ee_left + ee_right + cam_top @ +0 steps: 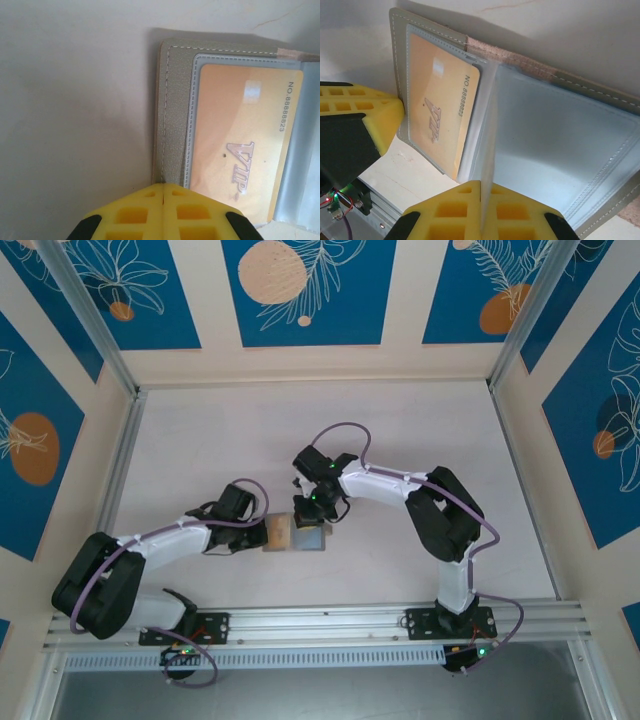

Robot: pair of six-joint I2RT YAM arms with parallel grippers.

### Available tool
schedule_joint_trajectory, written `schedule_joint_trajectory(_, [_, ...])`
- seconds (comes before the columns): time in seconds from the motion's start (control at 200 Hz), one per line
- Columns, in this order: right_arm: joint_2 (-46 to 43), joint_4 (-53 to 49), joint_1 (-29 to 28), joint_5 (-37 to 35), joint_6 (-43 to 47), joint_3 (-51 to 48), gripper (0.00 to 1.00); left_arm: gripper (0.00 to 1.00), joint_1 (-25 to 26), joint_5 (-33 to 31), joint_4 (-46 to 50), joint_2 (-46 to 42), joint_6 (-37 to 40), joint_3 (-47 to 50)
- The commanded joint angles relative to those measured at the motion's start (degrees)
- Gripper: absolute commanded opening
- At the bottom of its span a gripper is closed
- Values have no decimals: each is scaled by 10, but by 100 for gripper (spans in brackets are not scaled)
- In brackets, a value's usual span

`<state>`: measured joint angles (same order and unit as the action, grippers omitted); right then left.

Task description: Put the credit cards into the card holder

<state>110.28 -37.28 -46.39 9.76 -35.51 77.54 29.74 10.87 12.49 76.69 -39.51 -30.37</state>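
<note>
A: Near end first. Grippers?
B: My right gripper [481,186] has its jaws together, clamped on a clear leaf [489,125] of the holder [399,55]. The leaf stands up. My left gripper [164,187] is pressed together too, holding down the holder's grey edge.
A: Card?
B: Orange card [240,135] sits in a pocket. The holder lies open on the table [400,420], between my arms.
A: Step?
B: Baring a free pocket, I'd say. Next move calls for letting the leaf go.
</note>
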Motion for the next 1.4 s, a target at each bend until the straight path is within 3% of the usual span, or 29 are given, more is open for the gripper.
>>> schedule_joint_trajectory(0.0, [11, -3, -14, 37, 1, 40, 0, 5, -2, -9, 8, 14, -1, 15])
schedule_joint_trajectory(0.105, [44, 19, -31, 74, -8, 74, 5, 5, 2, -7, 4, 15, -2, 12])
schedule_joint_trajectory(0.24, [84, 45, -40, 119, -14, 106, 25, 5, 5, -4, 5, 15, -5, 6])
schedule_joint_trajectory(0.33, [65, 62, -32, 129, -10, 85, 37, 6, 5, -10, 15, 6, -4, 4])
schedule_joint_trajectory(0.435, [25, 51, -19, 125, 9, 58, 43, 6, 5, -19, 27, -7, -4, 5])
schedule_joint_trajectory(0.57, [-11, 27, -5, 83, 15, 25, 41, 6, 3, -40, 65, -41, -13, 6])
schedule_joint_trajectory(0.725, [22, -1, -15, 50, 24, 49, 12, 7, -9, -79, 143, -125, -23, -7])
schedule_joint_trajectory(0.875, [78, -14, -35, 32, 25, 93, 4, 10, -12, -88, 195, -157, 6, -53])
schedule_joint_trajectory(1.17, [142, 8, -42, 45, 29, 102, 7, 9, -12, -36, 152, -97, 19, -79])
schedule_joint_trajectory(1.28, [93, 54, -30, 73, 23, 60, 12, 9, -12, -27, 137, -79, 29, -84])
schedule_joint_trajectory(1.396, [31, 26, -12, 54, 33, 47, 17, 9, -9, -11, 123, -51, 39, -92])
